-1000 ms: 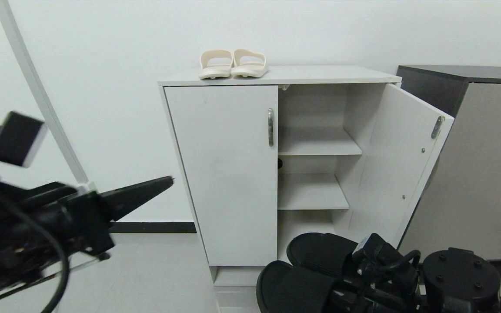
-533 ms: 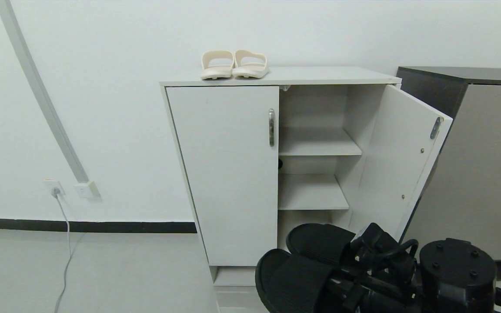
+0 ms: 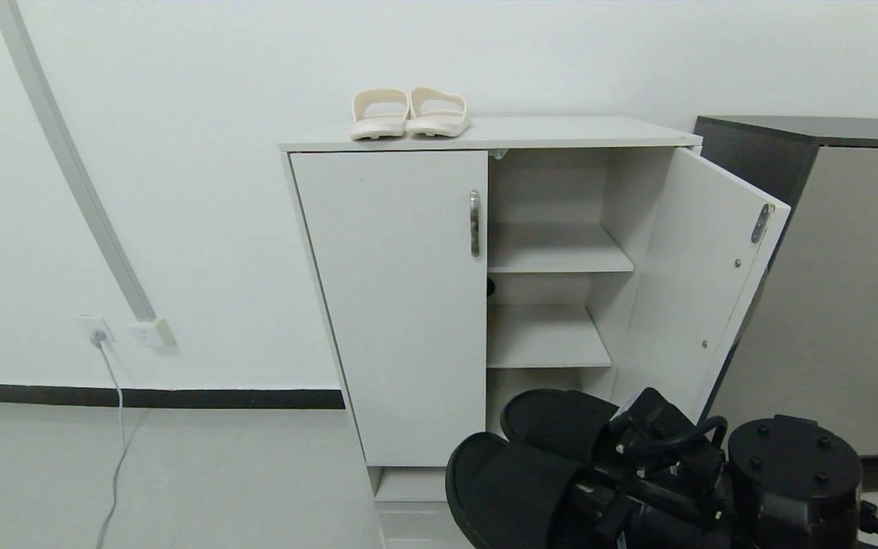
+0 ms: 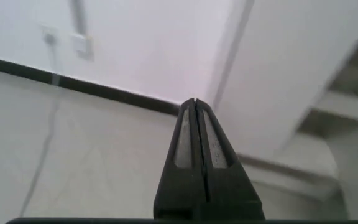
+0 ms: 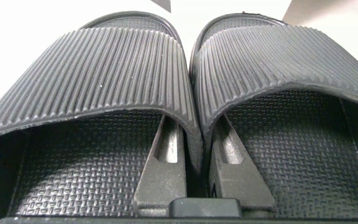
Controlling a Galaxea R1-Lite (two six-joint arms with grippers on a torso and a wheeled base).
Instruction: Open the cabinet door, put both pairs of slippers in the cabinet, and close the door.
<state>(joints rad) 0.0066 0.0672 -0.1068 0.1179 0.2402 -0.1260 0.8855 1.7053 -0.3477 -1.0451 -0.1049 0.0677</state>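
A pair of cream slippers (image 3: 408, 114) lies on top of the white cabinet (image 3: 393, 305). The cabinet's left door is shut; its right door (image 3: 694, 282) stands swung open, showing bare shelves (image 3: 553, 255). Low in front of the opening, my right gripper (image 3: 599, 457) carries a pair of black ribbed slippers (image 3: 530, 457). In the right wrist view its fingers (image 5: 166, 155) reach one into each black slipper (image 5: 123, 68) and pinch the two inner walls together. My left gripper (image 4: 195, 106) hangs shut and holds nothing, over the floor near the cabinet's base.
A grey cabinet (image 3: 835, 290) with black handles stands right beside the open door. On the left wall is a socket (image 3: 96, 333) with a cable running down to the floor. Bare floor stretches left of the white cabinet.
My left arm has dropped out of the head view's lower left. The right gripper with the black slippers has crept slightly left. The cabinet and cream slippers stay put.
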